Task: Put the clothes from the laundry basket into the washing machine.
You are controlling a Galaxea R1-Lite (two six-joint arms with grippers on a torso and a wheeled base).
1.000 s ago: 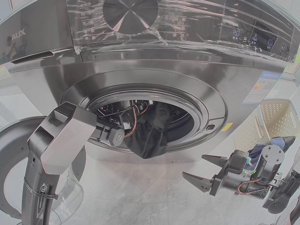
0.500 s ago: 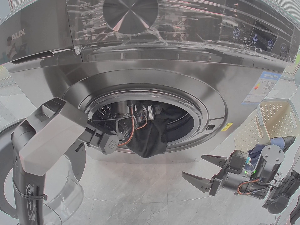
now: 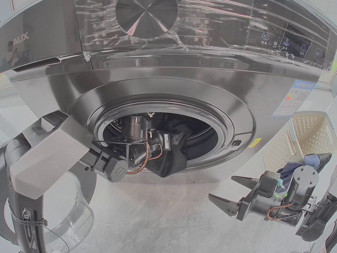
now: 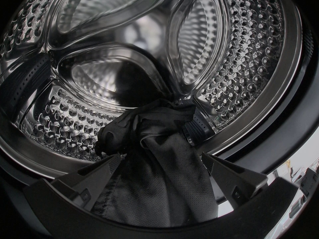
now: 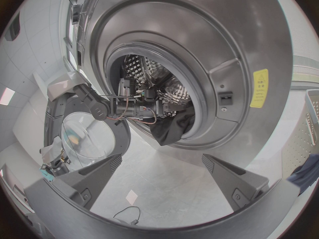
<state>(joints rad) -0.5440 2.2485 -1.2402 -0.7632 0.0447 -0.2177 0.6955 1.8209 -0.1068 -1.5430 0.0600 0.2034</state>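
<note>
The washer's [image 3: 168,85] drum [image 4: 232,50] holds the bunched top of a black garment [image 4: 166,183], and the rest of it hangs out over the door rim. The basket [image 3: 316,130] at the right holds blue clothes [image 3: 285,173]. The left jaws stand wide apart at the drum mouth, with the garment lying loose between them, not clamped. The right jaws are spread wide and empty over the floor [image 3: 158,215], near the basket. Since a second ago the left arm has drawn back and lower, and the garment has slumped.
</note>
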